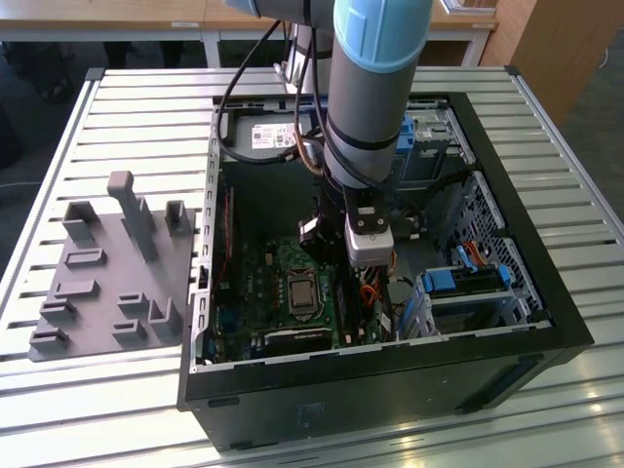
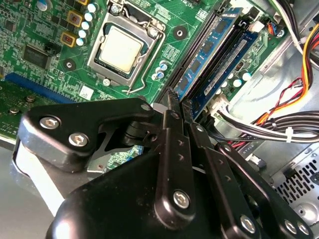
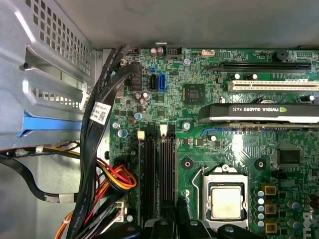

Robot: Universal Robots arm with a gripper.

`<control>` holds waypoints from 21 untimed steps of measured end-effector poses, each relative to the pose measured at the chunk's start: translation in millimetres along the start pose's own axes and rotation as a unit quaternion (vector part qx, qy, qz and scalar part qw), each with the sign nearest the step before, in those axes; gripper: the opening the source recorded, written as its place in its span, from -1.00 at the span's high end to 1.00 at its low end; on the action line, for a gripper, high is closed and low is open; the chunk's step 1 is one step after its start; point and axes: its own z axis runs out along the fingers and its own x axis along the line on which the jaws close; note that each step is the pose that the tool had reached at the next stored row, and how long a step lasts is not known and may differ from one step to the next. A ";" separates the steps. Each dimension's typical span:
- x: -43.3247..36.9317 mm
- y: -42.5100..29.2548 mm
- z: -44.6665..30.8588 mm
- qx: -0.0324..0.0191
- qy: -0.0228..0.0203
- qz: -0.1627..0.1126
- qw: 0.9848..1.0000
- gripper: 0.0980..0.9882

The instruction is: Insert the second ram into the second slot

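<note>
Arm is down inside the open PC case (image 1: 507, 322), gripper (image 2: 178, 102) hanging right over the RAM slots beside the CPU socket (image 2: 119, 47) on the motherboard (image 3: 199, 114).

In the second wrist view the fingertips (image 2: 172, 97) are drawn nearly together, just a narrow gap, and a RAM stick is pinched between them.

Two blue sticks stand edge-up side by side in adjacent slots. The second ram (image 2: 224, 62) looks to be the one nearer the socket, held between the fingertips. Its long axis runs straight away from the gripper, parallel to its neighbour (image 2: 204, 50).

First wrist view shows the slot bank (image 3: 157, 174) end-on from above, latches (image 3: 163, 130) at the far end (can't tell whether they've clicked).

Grey fixture tray (image 1: 107, 283) sits on the counter (image 1: 88, 390), at the exterior view's left.
</note>
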 end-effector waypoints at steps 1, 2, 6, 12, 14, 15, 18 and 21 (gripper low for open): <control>0.0 0.0 0.1 0.000 0.000 0.000 1.000 0.91; 0.0 0.3 0.2 0.000 0.000 0.001 1.000 0.91; 0.1 2.9 0.4 0.000 0.000 0.002 1.000 0.91; 1.7 4.3 0.5 0.000 0.000 0.002 1.000 0.91; 3.4 4.4 0.4 0.000 0.000 0.002 1.000 0.91; 3.9 4.4 0.5 0.000 0.000 0.002 1.000 0.91; 5.1 4.3 1.3 0.002 0.000 0.002 1.000 0.91; 6.2 4.4 2.0 0.006 -0.001 0.003 1.000 0.91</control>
